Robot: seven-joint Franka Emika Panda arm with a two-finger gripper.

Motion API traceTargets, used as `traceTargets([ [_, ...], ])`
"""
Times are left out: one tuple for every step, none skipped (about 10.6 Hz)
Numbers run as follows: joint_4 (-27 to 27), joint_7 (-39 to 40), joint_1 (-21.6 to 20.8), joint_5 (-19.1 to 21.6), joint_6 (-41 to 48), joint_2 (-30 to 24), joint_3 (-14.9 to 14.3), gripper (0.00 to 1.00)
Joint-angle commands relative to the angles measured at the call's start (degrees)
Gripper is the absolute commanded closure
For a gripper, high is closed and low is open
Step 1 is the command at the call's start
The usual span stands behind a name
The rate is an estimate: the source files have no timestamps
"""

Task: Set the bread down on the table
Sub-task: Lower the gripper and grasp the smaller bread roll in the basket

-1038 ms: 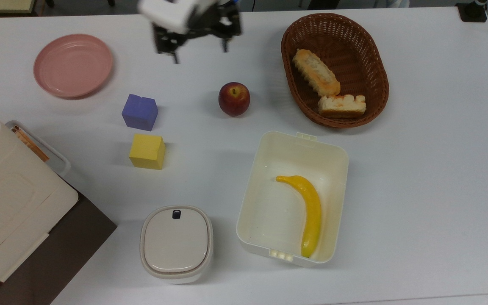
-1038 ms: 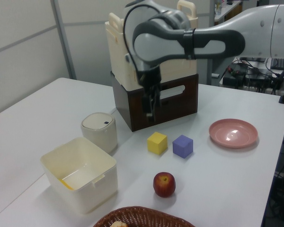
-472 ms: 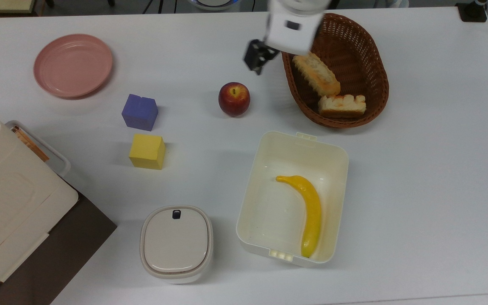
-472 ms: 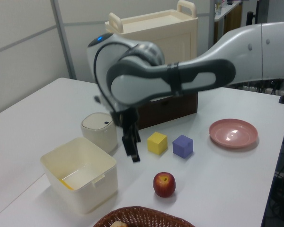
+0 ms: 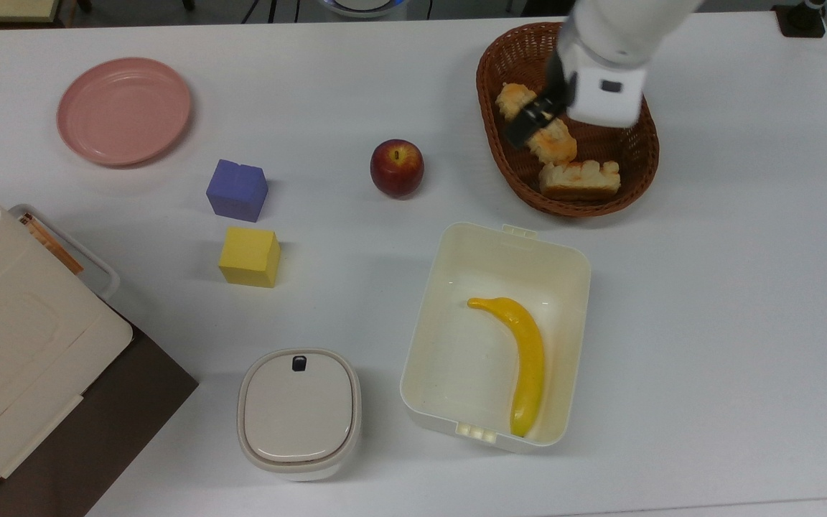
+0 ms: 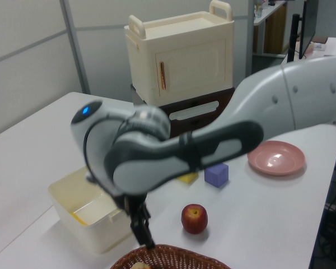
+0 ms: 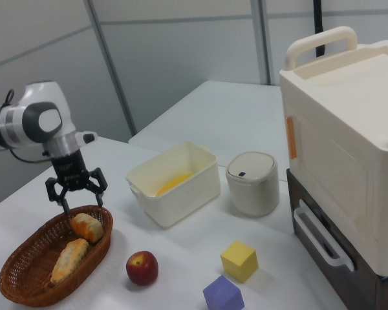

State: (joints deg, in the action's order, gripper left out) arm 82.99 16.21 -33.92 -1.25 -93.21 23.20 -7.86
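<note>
Bread (image 7: 88, 226) lies in the basket (image 7: 16, 284), at the end nearest the cream box (image 7: 181, 194). My gripper (image 7: 75, 197) hovers above the longer loaf, not yet over it, fingers spread wide and empty. Descent should be straight down once I'm over the bread; the table (image 5: 708, 323) is bare beside the basket on the side away from the apple.

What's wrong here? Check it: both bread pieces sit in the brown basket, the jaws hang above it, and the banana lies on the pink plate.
The banana is wrong: the top view shows it in the cream box, not on the pink plate. The bread and the longer loaf do sit in the brown basket, jaws above it.
</note>
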Motion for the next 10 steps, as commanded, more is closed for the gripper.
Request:
traceTargets([
  [0.95, 0.75, -3.86, -0.07, -6.18, 4.03, -0.76, 0.00],
  [0.95, 0.75, -4.31, 0.02, -7.24, 5.09, -0.67, 0.00],
  [1.03, 0.66, -4.49, 0.02, -8.47, 5.71, -0.67, 0.00],
  [1.04, 0.40, -4.75, 0.11, -9.88, 6.41, -0.49, 0.00],
  [1.12, 0.22, -5.01, -0.07, -11.46, 6.94, -0.23, 0.02],
  [1.73, 0.22, -5.10, -0.16, -12.34, 7.47, -0.23, 0.25],
  [1.83, 0.31, -5.19, -0.24, -12.44, 7.39, -0.23, 0.52],
  [1.83, 0.40, -5.28, -0.24, -12.18, 7.39, -0.23, 0.77],
  [1.74, 0.48, -5.28, -0.24, -11.74, 7.21, -0.23, 0.97],
  [1.83, 0.49, -5.28, -0.24, -11.56, 6.86, -0.23, 1.00],
])
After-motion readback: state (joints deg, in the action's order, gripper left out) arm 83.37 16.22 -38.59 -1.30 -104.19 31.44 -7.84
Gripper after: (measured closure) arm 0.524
